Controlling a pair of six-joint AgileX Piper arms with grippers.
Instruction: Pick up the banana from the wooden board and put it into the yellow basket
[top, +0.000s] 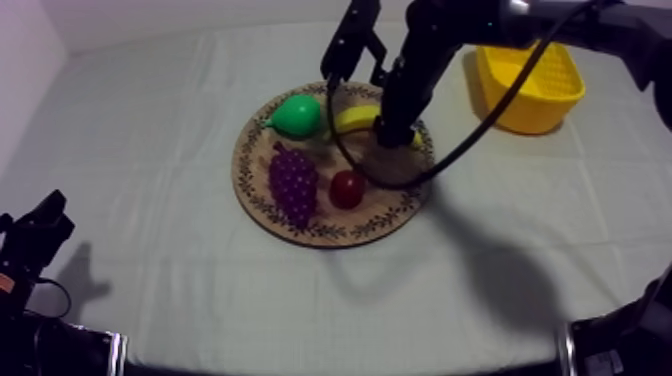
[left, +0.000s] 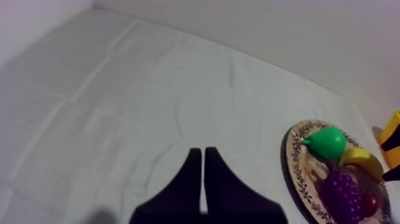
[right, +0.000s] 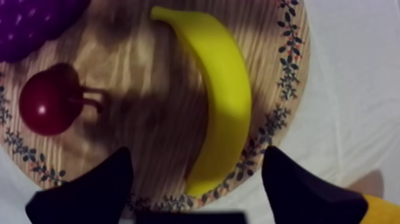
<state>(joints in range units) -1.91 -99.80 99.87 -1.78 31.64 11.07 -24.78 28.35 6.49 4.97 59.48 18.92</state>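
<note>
The yellow banana (top: 352, 118) lies on the round wooden board (top: 392, 215) at its far right, beside the green pear (top: 297, 116). My right gripper (top: 396, 137) hangs over the banana's right end. In the right wrist view its fingers stand open, one on each side of the banana (right: 223, 95), several centimetres above the board (right: 143, 71), and the gripper (right: 199, 179) holds nothing. The yellow basket (top: 528, 85) stands at the far right. My left gripper (top: 40, 235) rests low at the left, its fingers (left: 191, 184) together as a wedge over bare cloth.
Purple grapes (top: 293, 182) and a small red fruit (top: 347, 189) lie on the board's near half; the red fruit (right: 47, 104) is in front of the banana, clear of the fingers. The left wrist view shows the board (left: 300, 167) and pear (left: 324, 142) off to one side.
</note>
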